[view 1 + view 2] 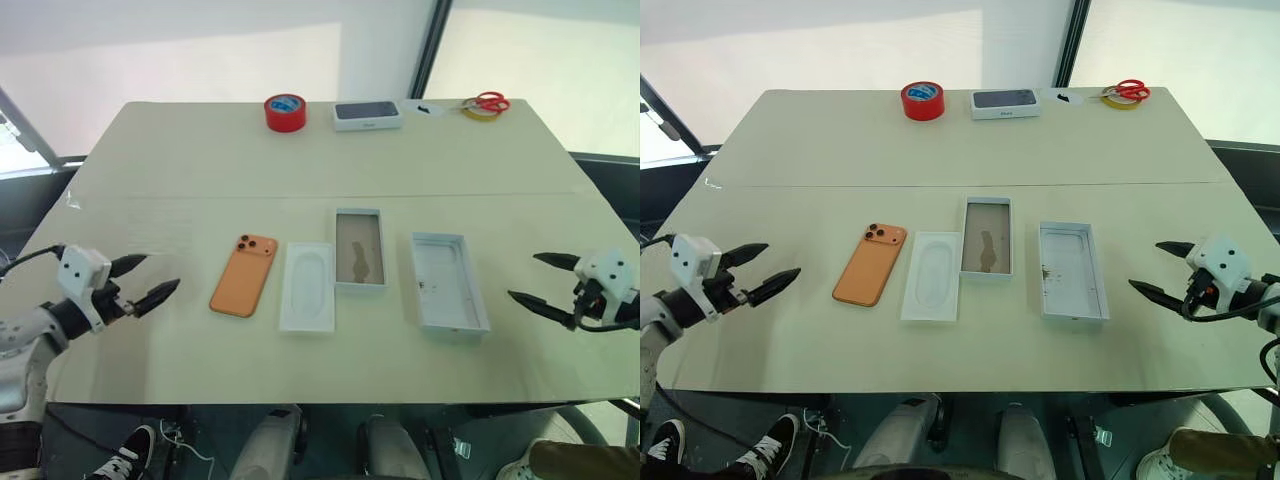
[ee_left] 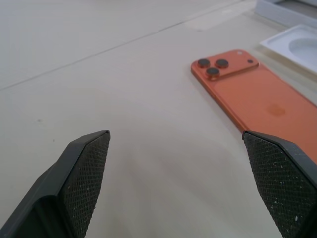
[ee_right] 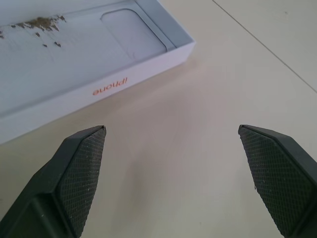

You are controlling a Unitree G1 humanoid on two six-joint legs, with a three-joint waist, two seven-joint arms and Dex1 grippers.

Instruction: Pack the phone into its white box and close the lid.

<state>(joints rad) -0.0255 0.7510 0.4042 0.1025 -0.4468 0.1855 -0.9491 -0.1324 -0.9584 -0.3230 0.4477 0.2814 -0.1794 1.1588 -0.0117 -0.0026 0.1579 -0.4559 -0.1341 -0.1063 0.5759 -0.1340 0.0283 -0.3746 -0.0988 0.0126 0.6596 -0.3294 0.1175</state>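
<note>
Nothing of the task looks done yet. The phone [image 1: 244, 274] lies camera-side up on the tabletop [image 1: 200, 160], outside the box [image 1: 360, 249], which sits empty with its tan floor showing. A white insert [image 1: 308, 285] lies between phone and box, just beside each. The lid [image 1: 449, 281] rests open side up on the far side of the box from the phone, apart from it. The left end effector [image 1: 146, 281] hangs near the phone with its fingers spread wide, holding nothing; the right end effector [image 1: 544, 283] hangs beside the lid, equally wide and empty. Still to come, by my judgement: picking up the phone, laying it in the box, then turning the lid over and fitting it on.
</note>
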